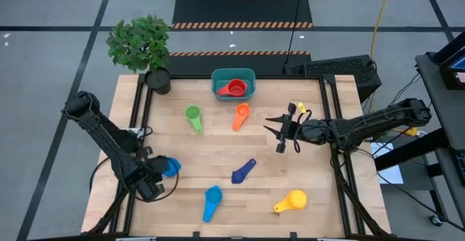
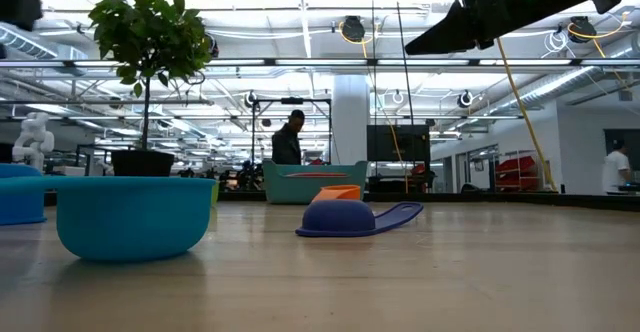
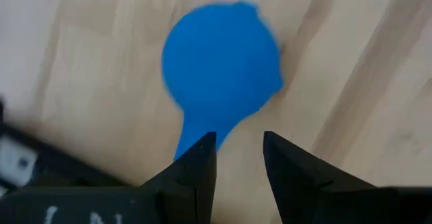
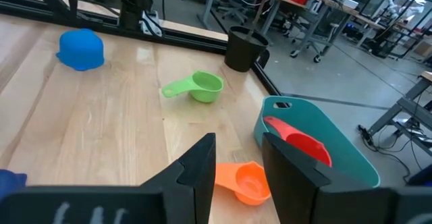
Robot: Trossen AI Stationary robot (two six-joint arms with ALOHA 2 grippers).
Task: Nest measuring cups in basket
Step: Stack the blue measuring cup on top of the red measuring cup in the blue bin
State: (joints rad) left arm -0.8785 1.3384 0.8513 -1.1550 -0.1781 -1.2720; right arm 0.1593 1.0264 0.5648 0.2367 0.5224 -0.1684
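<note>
My left gripper (image 3: 239, 150) points down, open, just above the table near its left front. Its fingers hang over the handle (image 3: 192, 133) of a light blue measuring cup (image 3: 223, 65) that lies mouth down on the wood (image 1: 171, 167). My right gripper (image 4: 237, 153) stands open and nearly level above the table's right middle (image 1: 275, 132), holding nothing. The teal basket (image 1: 232, 74) sits at the far middle with a red cup (image 1: 234, 89) inside. Green (image 1: 192, 115), orange (image 1: 241, 114), dark blue (image 1: 243, 172), another light blue (image 1: 211, 199) and yellow (image 1: 292, 200) cups lie loose on the table.
A potted plant in a black pot (image 1: 157, 80) stands at the far left corner, beside the basket. Black rails (image 1: 138, 110) run along the table's sides. Bare wood lies between the cups in the table's middle. People stand in the room beyond the table.
</note>
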